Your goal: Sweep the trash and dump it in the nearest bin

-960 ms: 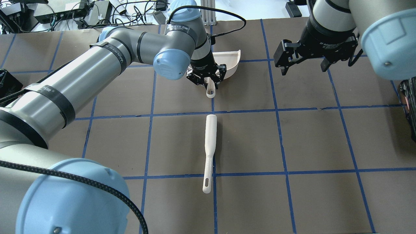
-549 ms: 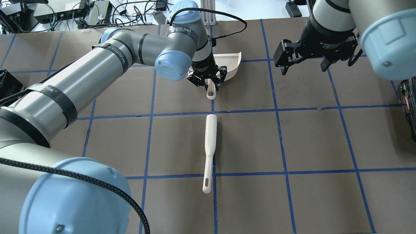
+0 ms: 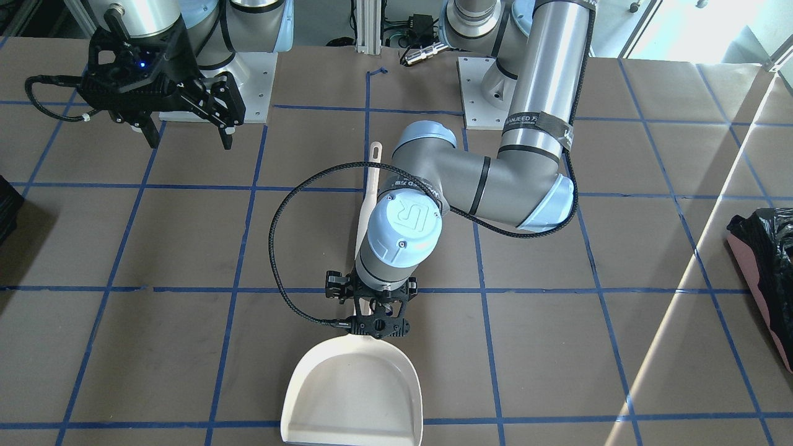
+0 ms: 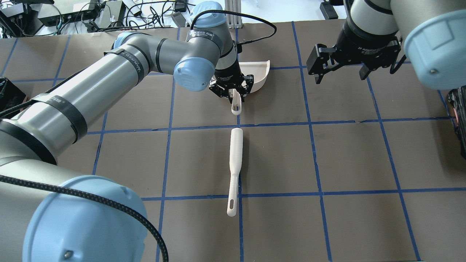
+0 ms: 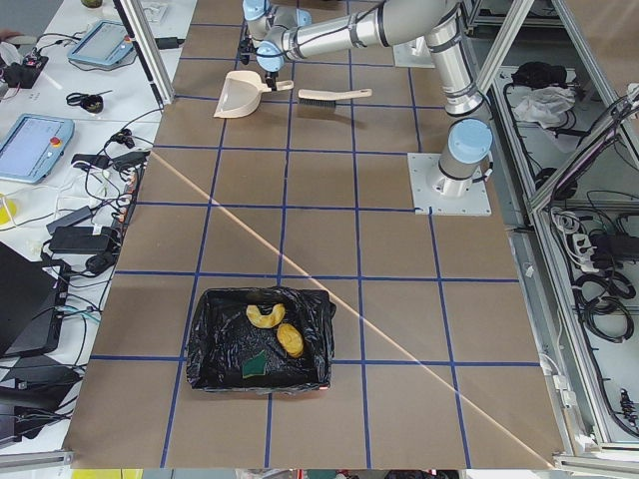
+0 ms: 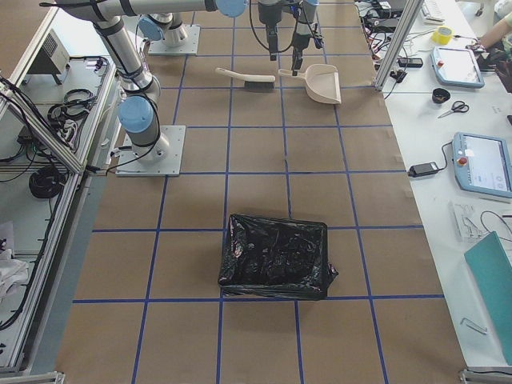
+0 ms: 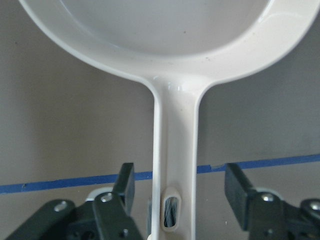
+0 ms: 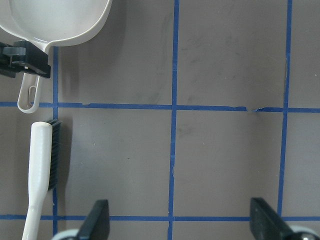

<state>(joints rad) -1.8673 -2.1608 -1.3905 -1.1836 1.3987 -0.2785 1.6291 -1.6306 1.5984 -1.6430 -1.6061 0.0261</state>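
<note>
The off-white dustpan (image 3: 353, 396) lies on the table and looks empty. My left gripper (image 3: 373, 316) is open, its fingers (image 7: 127, 175) standing either side of the dustpan handle (image 7: 175, 150) without touching it; it also shows in the overhead view (image 4: 235, 92). The white brush (image 4: 235, 160) lies flat just behind the handle. My right gripper (image 4: 340, 74) is open and empty above the table. The bin (image 3: 756, 266), salmon-pink with a black bag, stands far off on my left side. In the exterior left view the bin (image 5: 197, 349) holds a curved tan piece (image 5: 264, 315), a brown lump (image 5: 291, 339) and a small greenish-looking wedge (image 5: 254, 366).
A dark bag-lined container (image 6: 276, 256) stands at the table's end on my right side. The brown table (image 4: 346, 156) is marked with blue tape squares. Cables and devices lie beyond the far table edge (image 4: 72, 14).
The dustpan and its handle have shifted slightly toward the robot's side. My left gripper stays over the handle. The right arm and the brush have not moved.
</note>
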